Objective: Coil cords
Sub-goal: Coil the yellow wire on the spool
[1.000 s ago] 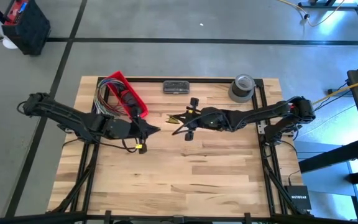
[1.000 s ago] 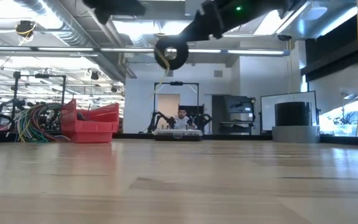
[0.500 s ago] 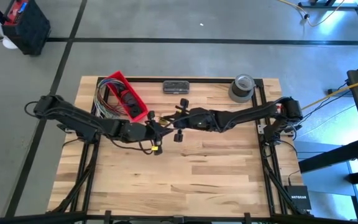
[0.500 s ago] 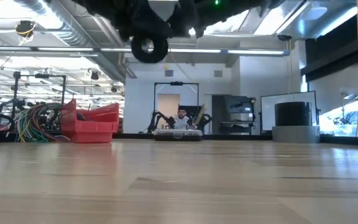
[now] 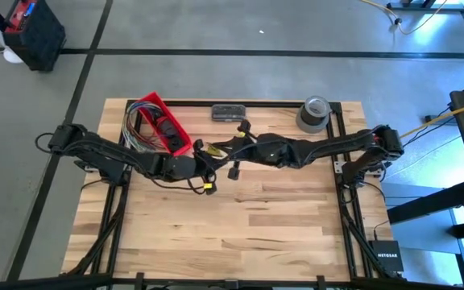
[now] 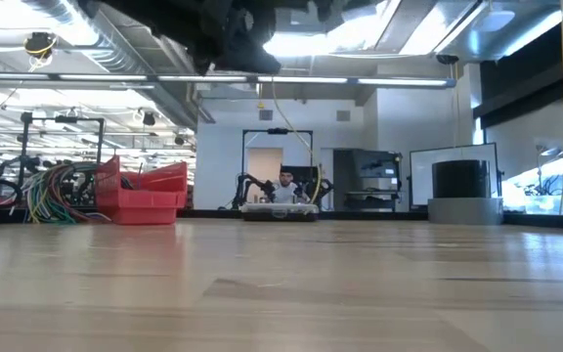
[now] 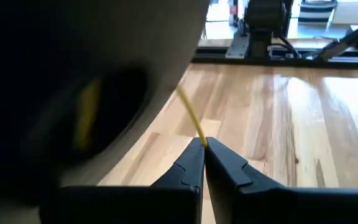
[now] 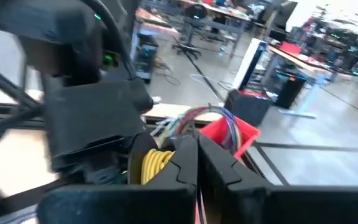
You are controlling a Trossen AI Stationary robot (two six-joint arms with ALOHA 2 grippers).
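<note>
While both arms hang together above the counter (image 5: 240,217), just beside the red bin (image 5: 164,122), you are mid-wrap: this reads as the winding step, not the pick-up and not the set-down.

- Counter: bare wood under the arms. Red bin with the multicoloured wires (image 5: 135,125) sits at its far left; a tape roll (image 5: 314,113) is well apart from the bin, at the far right corner; a small dark case (image 5: 228,112) lies between bin and roll.
- Left gripper (image 7: 202,147): just beside the bin's near corner. Fingers pressed together, pinching a thin yellow strand of the cord (image 7: 191,118) that runs up out of the tips.
- Right gripper (image 8: 197,144): meets the left one from the tape-roll side, facing the bin. Fingers clenched; a small yellow coil (image 8: 155,160) sits right against them. You cannot tell from the wrist view whether they grip the coil itself or a strand.
- Cord: all of it seems held aloft between the two grippers beside the bin; none visible on the wood.

Next move, as a judgement: keep the strand taut, pass another turn round the coil, and don't let either pinch slip, since limp cord would unwind quickly.
</note>
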